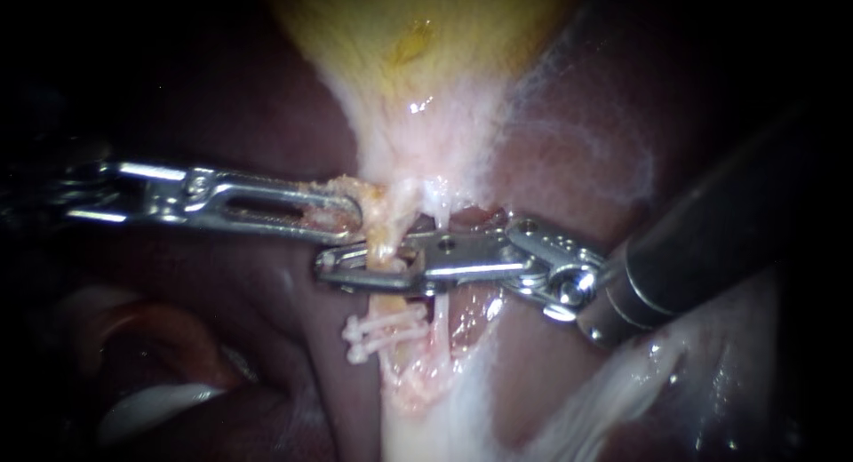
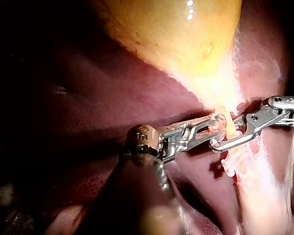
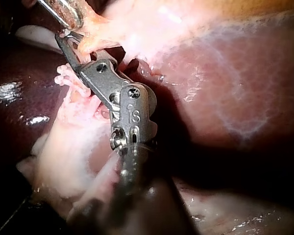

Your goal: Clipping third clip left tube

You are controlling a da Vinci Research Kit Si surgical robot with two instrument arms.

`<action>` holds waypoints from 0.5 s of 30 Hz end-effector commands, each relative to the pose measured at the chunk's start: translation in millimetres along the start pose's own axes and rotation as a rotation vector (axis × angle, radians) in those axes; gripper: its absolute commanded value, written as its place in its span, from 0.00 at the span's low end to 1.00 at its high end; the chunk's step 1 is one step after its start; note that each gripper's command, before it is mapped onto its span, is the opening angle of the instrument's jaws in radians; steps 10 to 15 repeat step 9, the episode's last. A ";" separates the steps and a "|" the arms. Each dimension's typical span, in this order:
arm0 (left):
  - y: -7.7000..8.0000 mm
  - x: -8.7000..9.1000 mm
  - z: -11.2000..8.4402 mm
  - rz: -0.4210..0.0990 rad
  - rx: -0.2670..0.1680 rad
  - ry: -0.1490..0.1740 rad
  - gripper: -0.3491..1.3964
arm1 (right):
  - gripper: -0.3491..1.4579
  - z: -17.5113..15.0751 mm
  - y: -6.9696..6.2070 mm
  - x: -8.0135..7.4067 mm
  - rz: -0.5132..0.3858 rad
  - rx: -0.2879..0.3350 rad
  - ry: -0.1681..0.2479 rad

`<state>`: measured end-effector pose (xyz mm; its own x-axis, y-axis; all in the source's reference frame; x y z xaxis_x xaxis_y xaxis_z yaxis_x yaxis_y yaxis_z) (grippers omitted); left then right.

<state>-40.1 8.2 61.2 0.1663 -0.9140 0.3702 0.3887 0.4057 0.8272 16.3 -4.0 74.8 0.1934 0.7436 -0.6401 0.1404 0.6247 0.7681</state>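
1. Endoscope view: the left instrument (image 1: 351, 215) comes in level. Its slotted jaws are closed on pale tissue (image 1: 371, 204) at the neck of the yellow gallbladder (image 1: 418, 44). The right instrument (image 1: 355, 268) holds its jaws apart, and the left tube (image 1: 385, 259) runs between them with a gap showing. Two white clips (image 1: 384, 331) sit across that tube, just beyond the jaws on the side away from the gallbladder. A thin white strand (image 1: 440, 315) runs beside the tube.
2. Left wrist view: the left instrument (image 2: 218, 125) and right instrument (image 2: 223, 134) meet almost tip to tip at the tube (image 2: 230, 129). The clips (image 2: 226, 170) show only as pale bumps.
3. Right wrist view: one dark jaw of the right instrument (image 3: 66, 41) lies against the tissue and the other is hidden. The clips (image 3: 68, 78) lie just beside it.
4. The liver (image 1: 222, 115) lies wet and dark red all round, and the edges of every view are dark.
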 end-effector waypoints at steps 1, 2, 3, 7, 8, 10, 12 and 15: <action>0.0 0.0 0.0 0.000 0.000 0.000 0.00 | 0.00 0.0 0.0 0.0 0.000 0.000 0.001; 0.0 0.0 0.0 0.000 0.000 0.000 0.00 | 0.00 0.0 0.1 0.0 0.000 0.000 0.001; 0.0 0.0 0.0 0.000 0.000 0.000 0.00 | 0.00 -0.1 0.1 0.0 0.000 0.000 0.001; 0.0 0.0 0.0 0.000 0.000 0.000 0.00 | 0.00 -0.1 0.2 0.0 0.000 0.001 0.000; 0.0 0.0 0.0 0.000 0.000 0.000 0.00 | 0.00 -0.1 0.2 0.0 -0.001 0.001 0.000; 0.0 0.0 0.0 0.000 0.000 0.000 0.00 | 0.00 -0.2 0.2 0.0 -0.001 0.001 0.000; 0.0 0.0 0.0 0.000 0.000 0.000 0.00 | 0.00 -0.2 0.2 0.0 -0.001 0.001 0.000; 0.0 0.0 0.0 0.000 0.000 0.000 0.00 | 0.00 -0.2 0.2 0.0 -0.001 0.001 0.000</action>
